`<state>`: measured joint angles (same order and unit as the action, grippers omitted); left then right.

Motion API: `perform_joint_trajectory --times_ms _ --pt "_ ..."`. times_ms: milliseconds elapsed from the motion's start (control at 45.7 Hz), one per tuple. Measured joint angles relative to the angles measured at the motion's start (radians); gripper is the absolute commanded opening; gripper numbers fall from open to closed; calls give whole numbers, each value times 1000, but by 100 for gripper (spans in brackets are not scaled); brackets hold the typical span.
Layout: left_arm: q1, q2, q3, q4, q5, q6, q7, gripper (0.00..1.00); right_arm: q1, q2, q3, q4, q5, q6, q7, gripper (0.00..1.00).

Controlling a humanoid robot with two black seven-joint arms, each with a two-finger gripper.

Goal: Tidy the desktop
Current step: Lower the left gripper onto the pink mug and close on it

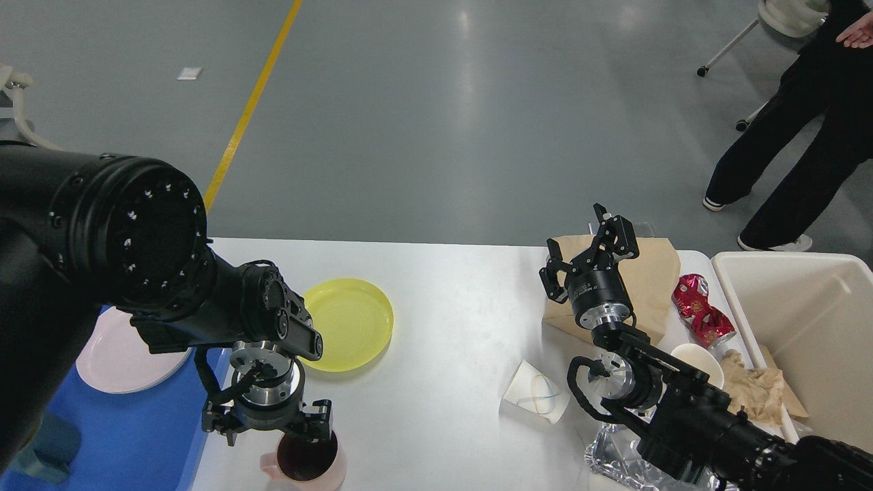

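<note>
A yellow plate [348, 324] sits on the white table [443, 286]; a pale pink plate [119, 361] lies on the blue tray [136, 436]. Brown paper bag [648, 273], red patterned can [702, 310], beige bin [805, 320].

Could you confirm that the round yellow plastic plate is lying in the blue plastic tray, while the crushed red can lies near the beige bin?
Not quite: the head view shows the round yellow plastic plate lying on the large white tabletop, beside the blue plastic tray, not in it. The crushed red can does lie near the beige bin.
</note>
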<state>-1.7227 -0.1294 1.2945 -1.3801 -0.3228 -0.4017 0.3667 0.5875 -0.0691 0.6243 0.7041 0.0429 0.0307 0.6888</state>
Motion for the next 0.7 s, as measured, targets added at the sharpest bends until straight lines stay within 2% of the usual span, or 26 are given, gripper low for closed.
perform_joint_trajectory --times_ms 284,590,700 --pt "43 -3 -3 17 28 23 4 98 0 0 0 0 0 0 0 100" --pt "67 -2 -3 51 64 76 -3 89 0 0 0 0 0 0 0 100" --pt "80 -3 -8 52 81 99 -5 83 0 0 0 0 0 0 0 100"
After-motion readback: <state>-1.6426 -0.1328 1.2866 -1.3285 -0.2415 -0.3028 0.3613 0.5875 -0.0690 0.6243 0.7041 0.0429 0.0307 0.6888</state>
